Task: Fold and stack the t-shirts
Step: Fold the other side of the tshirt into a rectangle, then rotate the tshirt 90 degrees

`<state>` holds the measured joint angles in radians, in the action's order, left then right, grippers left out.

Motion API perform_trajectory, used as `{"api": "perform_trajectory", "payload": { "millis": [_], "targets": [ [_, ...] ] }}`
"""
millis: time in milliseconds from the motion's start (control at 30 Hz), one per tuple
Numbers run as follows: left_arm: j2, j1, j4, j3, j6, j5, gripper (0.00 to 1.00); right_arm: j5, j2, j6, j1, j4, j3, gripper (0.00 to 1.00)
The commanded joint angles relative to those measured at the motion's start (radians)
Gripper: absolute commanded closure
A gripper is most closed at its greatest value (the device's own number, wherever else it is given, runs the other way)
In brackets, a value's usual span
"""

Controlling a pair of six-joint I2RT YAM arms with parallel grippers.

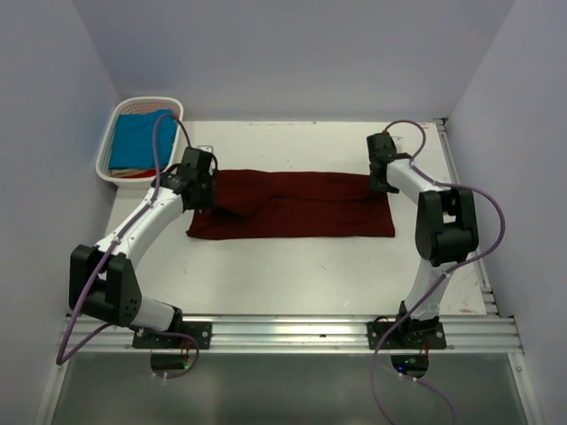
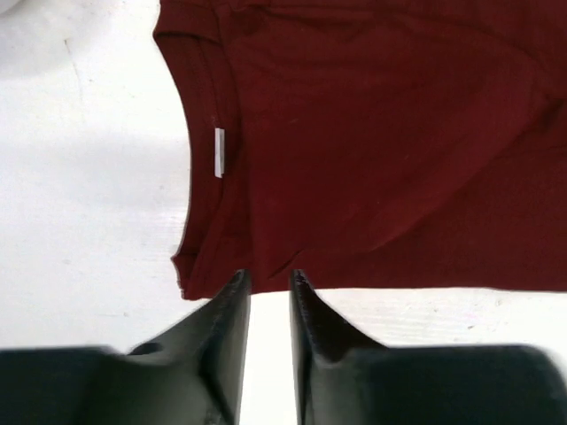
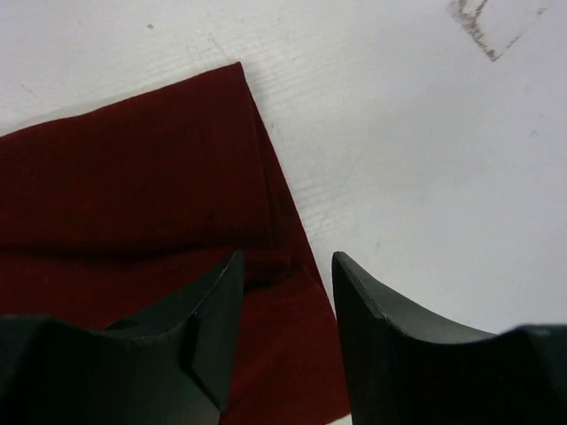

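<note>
The dark maroon t-shirt lies on the white table, folded into a long flat band. My left gripper is at its left end, by the round neck with the white label. In the left wrist view the left gripper has its jaws a narrow gap apart at the shirt's edge, with only bare table between them. My right gripper hovers over the right end. In the right wrist view the right gripper stands open above the shirt's corner, with no cloth pinched. The turquoise t-shirt lies in the basket.
A white slatted basket stands at the table's back left corner, just behind my left arm. A metal rail runs along the table's right edge. Grey walls close in on the left, back and right.
</note>
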<state>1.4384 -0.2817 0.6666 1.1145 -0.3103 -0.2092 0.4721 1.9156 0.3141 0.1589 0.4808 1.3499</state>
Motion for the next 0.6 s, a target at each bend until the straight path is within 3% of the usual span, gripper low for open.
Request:
{"api": "perform_trajectory", "payload": {
  "millis": [0,33,67,267,300,333,367,400,500,533,567],
  "targets": [
    [-0.052,0.006,0.030,-0.002,-0.053,-0.018,0.53,-0.007,-0.148,0.028,0.002,0.047,0.002,0.51],
    [-0.056,0.006,0.034,-0.002,-0.062,-0.038,0.37,-0.006,-0.164,0.028,0.004,0.053,0.000,0.50],
    [-0.059,0.006,0.034,-0.004,-0.069,-0.044,0.00,-0.001,-0.185,0.032,0.005,0.058,-0.003,0.48],
    [-0.090,0.006,-0.048,-0.013,-0.099,-0.029,0.00,0.004,-0.202,0.016,0.005,0.056,0.017,0.48],
    [-0.081,0.006,-0.062,-0.010,-0.107,-0.029,0.00,-0.013,-0.179,0.014,0.007,0.055,0.025,0.52],
    [-0.073,0.006,-0.079,-0.010,-0.110,-0.021,0.00,-0.023,-0.165,0.014,0.007,0.058,0.035,0.60],
    [-0.064,0.006,-0.122,-0.010,-0.110,-0.013,0.00,-0.036,-0.153,0.016,0.007,0.058,0.057,0.75],
    [-0.034,0.006,-0.137,0.001,-0.110,-0.003,0.02,-0.049,-0.120,0.023,0.005,0.065,0.069,0.97],
    [0.054,0.007,-0.208,0.021,-0.110,0.053,0.45,-0.113,-0.078,0.028,0.007,0.044,0.091,1.00],
    [0.080,0.007,-0.222,0.031,-0.111,0.066,0.75,-0.140,-0.052,0.034,0.007,0.044,0.098,1.00],
    [0.106,0.007,-0.238,0.039,-0.113,0.070,0.86,-0.150,-0.040,0.036,0.007,0.038,0.106,1.00]
  ]
}}
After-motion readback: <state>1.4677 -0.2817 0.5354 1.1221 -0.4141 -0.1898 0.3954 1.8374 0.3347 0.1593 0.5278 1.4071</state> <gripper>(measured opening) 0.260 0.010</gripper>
